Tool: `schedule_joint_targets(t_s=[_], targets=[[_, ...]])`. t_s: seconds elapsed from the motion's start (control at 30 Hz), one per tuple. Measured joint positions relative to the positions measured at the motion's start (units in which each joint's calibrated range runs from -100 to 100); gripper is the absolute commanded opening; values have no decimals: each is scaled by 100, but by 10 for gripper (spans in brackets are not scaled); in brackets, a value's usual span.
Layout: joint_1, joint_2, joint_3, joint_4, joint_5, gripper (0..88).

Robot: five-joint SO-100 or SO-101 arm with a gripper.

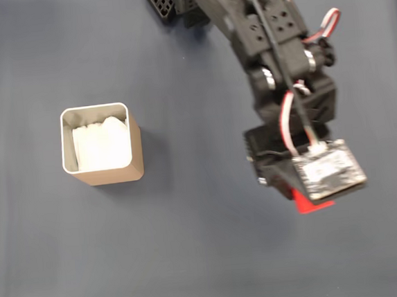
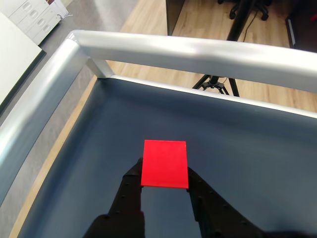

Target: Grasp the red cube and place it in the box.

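The red cube (image 2: 164, 163) sits between my gripper's (image 2: 164, 176) two black fingers (image 2: 130, 188), which are shut against its left and right sides. In the fixed view only a red corner of the cube (image 1: 313, 203) shows below the wrist camera board, at the right of the dark mat; my gripper (image 1: 301, 194) is mostly hidden under that board. Whether the cube touches the mat I cannot tell. The box (image 1: 114, 174), tan with a grey rim and white paper inside, stands upright at the left of the fixed view, well apart from the gripper.
The black arm (image 1: 257, 25) reaches down from the top of the fixed view. In the wrist view a silver rail (image 2: 198, 52) frames the dark table surface (image 2: 257, 148); beyond it lie a wooden floor and a tripod (image 2: 215, 82).
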Motion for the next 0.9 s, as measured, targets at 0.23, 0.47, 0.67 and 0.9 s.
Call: schedule_joint_targets(t_s=[0.23,0.47,0.67,0.9], targets=[[571,-642,419,154,29,116],[1188,-1248,865,301,59,116],[1699,-1676,1157,325,117,116],[2232,-2006,1239,496,151,115]])
